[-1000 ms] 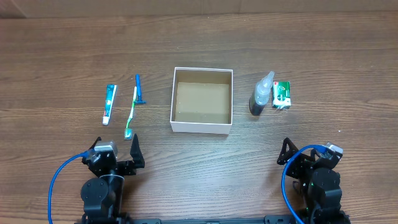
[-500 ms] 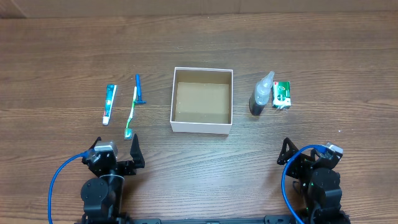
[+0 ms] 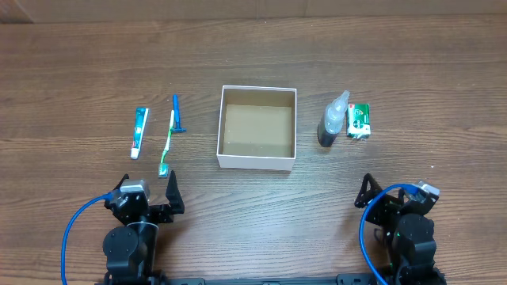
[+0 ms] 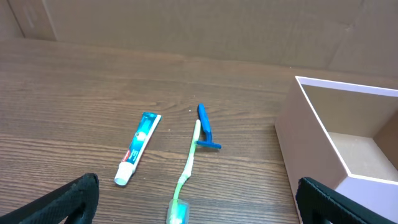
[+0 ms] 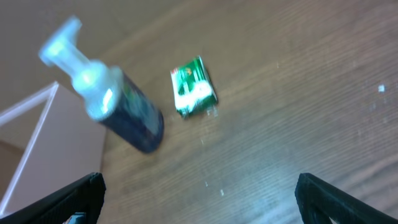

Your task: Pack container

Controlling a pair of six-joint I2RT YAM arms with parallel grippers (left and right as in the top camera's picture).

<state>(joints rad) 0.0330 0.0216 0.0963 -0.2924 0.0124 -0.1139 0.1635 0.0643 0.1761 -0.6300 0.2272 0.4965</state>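
Note:
The container (image 3: 257, 161), a square white box with a brown floor, stands empty at the table's middle; its wall shows in the left wrist view (image 4: 309, 144) and the right wrist view (image 5: 34, 118). Left of it lie a toothpaste tube (image 3: 139, 131) (image 4: 138, 147), a green toothbrush (image 3: 168, 142) (image 4: 186, 167) and a blue razor (image 3: 177, 115) (image 4: 206, 126). Right of it stand a dark pump bottle (image 3: 331, 120) (image 5: 121, 106) and a green packet (image 3: 360, 120) (image 5: 194, 94). My left gripper (image 3: 148, 198) (image 4: 198, 205) is open and empty just short of the toothbrush head. My right gripper (image 3: 392, 196) (image 5: 199, 199) is open and empty, short of the bottle.
Blue cables loop from both arm bases at the near edge. A cardboard wall (image 4: 186, 28) runs along the far side of the wooden table (image 3: 396, 63). The right wrist view is blurred.
The right arm has shifted very slightly. Nothing else has moved.

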